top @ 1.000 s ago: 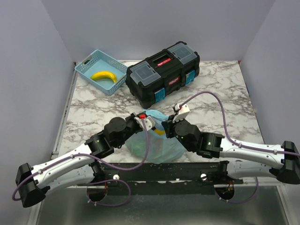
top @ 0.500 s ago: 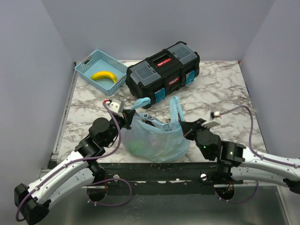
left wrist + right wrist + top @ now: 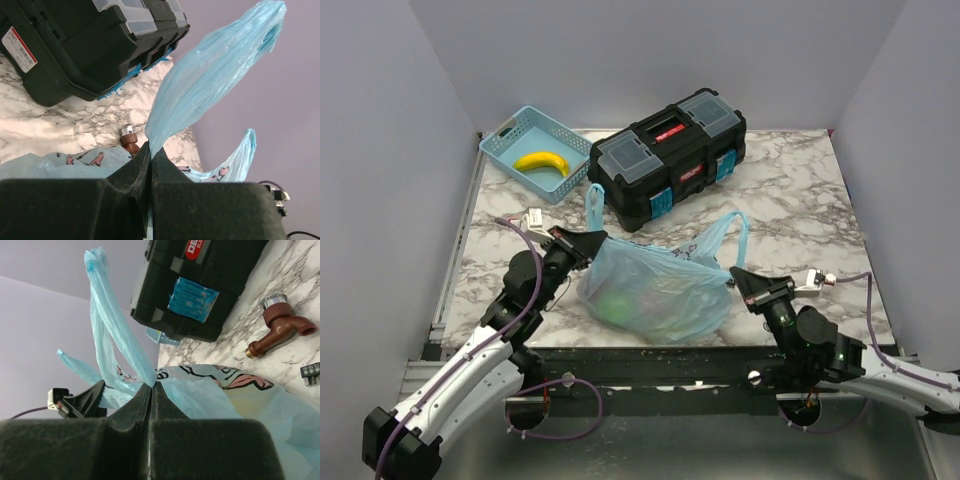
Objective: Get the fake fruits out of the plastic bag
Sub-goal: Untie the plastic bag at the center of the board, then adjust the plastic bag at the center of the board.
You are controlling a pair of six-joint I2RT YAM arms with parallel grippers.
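Having drawn apart, the left fingers (image 3: 131, 175) and right fingers (image 3: 134, 407), each clamped on a handle, now stretch the plastic bag (image 3: 665, 300) wide open on the desk (image 3: 800, 180), its fake fruits (image 3: 617, 300) still inside.

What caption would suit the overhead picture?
Left claw and right claw pinch the plastic bag from opposite sides.

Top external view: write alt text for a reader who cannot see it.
The left tool and right tool each pinch one side of a light-blue bag, holding it between them on a marble table. Behind it are a black toolbox and a basket with a banana inside.
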